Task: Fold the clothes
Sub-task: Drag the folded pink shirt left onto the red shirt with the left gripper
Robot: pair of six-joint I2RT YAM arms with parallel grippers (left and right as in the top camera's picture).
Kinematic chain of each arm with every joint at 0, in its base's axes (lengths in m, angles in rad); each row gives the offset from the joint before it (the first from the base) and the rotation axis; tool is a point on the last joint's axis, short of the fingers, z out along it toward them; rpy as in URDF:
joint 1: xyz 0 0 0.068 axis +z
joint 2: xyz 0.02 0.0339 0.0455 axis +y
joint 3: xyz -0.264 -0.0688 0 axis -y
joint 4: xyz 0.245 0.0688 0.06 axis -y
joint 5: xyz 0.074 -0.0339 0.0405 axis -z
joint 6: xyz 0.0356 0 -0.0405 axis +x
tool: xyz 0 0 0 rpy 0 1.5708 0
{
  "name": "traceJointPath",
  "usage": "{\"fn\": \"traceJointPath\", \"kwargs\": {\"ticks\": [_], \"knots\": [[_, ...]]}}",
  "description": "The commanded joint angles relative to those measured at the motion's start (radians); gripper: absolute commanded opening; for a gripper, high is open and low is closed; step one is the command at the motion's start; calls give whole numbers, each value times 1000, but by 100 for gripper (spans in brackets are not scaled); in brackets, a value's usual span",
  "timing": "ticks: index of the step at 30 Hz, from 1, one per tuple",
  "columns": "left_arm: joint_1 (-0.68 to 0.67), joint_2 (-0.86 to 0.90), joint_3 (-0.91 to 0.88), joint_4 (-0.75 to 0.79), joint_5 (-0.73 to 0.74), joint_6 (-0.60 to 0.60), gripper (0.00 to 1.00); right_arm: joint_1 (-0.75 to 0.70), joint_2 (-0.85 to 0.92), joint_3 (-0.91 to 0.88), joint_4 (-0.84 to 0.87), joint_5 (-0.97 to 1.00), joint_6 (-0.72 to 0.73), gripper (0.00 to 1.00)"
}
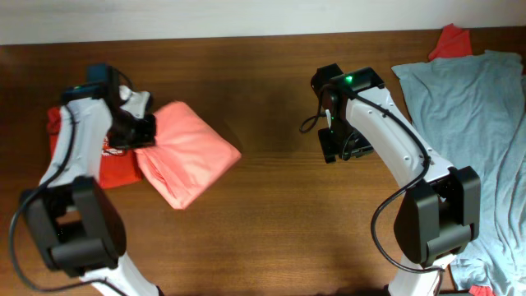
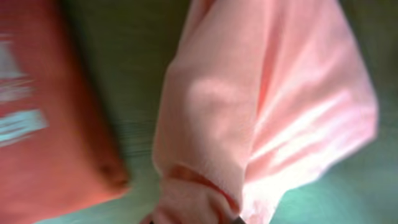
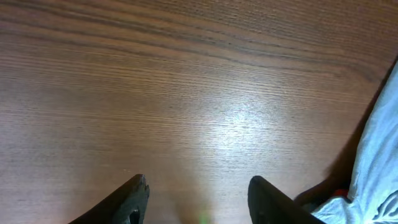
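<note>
A folded salmon-pink T-shirt [image 1: 191, 152] is held above the left of the table, partly over a red T-shirt [image 1: 115, 164] with white print. My left gripper [image 1: 141, 131] is shut on the pink shirt's left edge; in the left wrist view pink cloth [image 2: 261, 106] bunches at the jaws and the red shirt [image 2: 50, 130] lies to the left. A grey-blue T-shirt [image 1: 477, 123] is spread at the right. My right gripper [image 3: 198, 186] hangs open over bare wood [image 3: 186, 93], left of the grey-blue shirt [image 3: 379, 162], with nothing between its fingers.
A bit of red cloth [image 1: 450, 41] shows at the back right above the grey-blue shirt. The wooden table [image 1: 271, 214] runs between the two arms. A pale wall edge [image 1: 246, 16] lies along the back.
</note>
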Motion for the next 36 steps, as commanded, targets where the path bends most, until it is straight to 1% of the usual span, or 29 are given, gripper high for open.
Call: {"fn": "traceJointPath", "kwargs": {"ticks": [1,5,8,15,32,36], "knots": [[59,-42,1,35,-111,-65,1,-3,-18,15,-3,27,1,57],[125,-42,1,84,-122,-69,1,-3,-18,15,-5,27,1,57],[187,-42,1,155,-123,-92,0,-3,-18,15,-9,27,1,56],[264,-42,3,251,-122,-99,0,-3,-18,15,-9,27,1,57],[446,-42,3,330,-114,-200,1,-3,-18,15,-7,27,1,57],[463,-42,3,335,-114,-210,1,-3,-18,15,-7,27,1,57]]}}
